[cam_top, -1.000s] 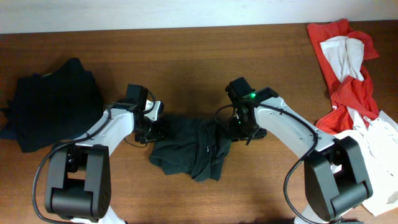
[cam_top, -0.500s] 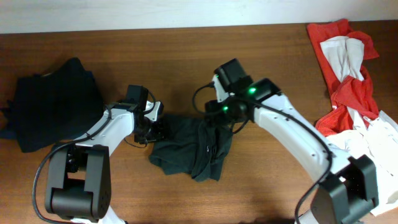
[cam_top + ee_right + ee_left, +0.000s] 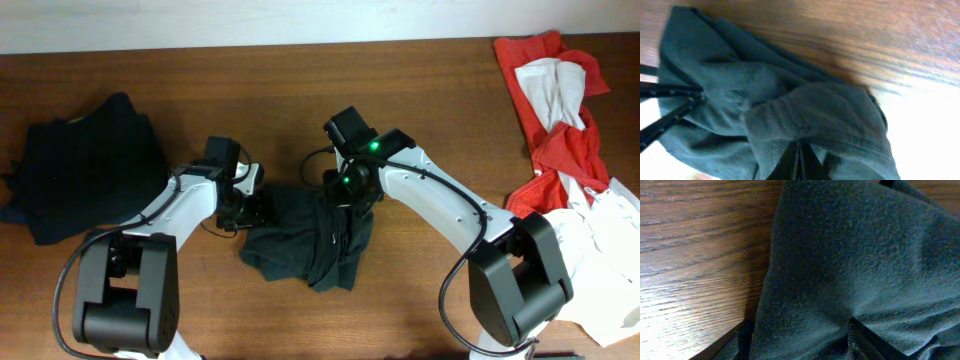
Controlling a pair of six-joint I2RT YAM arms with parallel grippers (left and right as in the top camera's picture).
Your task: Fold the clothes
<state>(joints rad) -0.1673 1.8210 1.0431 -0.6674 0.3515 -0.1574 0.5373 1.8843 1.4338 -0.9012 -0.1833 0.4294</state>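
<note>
A dark grey-green garment (image 3: 310, 245) lies crumpled at the table's middle. My left gripper (image 3: 258, 208) is part open at its upper left corner. In the left wrist view the fabric (image 3: 850, 255) fills the space between the jaws (image 3: 797, 340). My right gripper (image 3: 338, 195) is shut above the garment's upper edge. In the right wrist view the closed fingertips (image 3: 799, 150) are over the cloth (image 3: 805, 105). A black garment (image 3: 90, 175) lies heaped at the left. No white lettering shows.
A red garment (image 3: 545, 100) with a white one (image 3: 555, 85) twisted in it lies at the far right. Another white garment (image 3: 605, 260) hangs over the right front edge. Bare wood (image 3: 300, 100) runs along the back.
My right gripper has moved left along the garment's upper edge, from its right corner towards the middle. The left gripper has stayed put.
</note>
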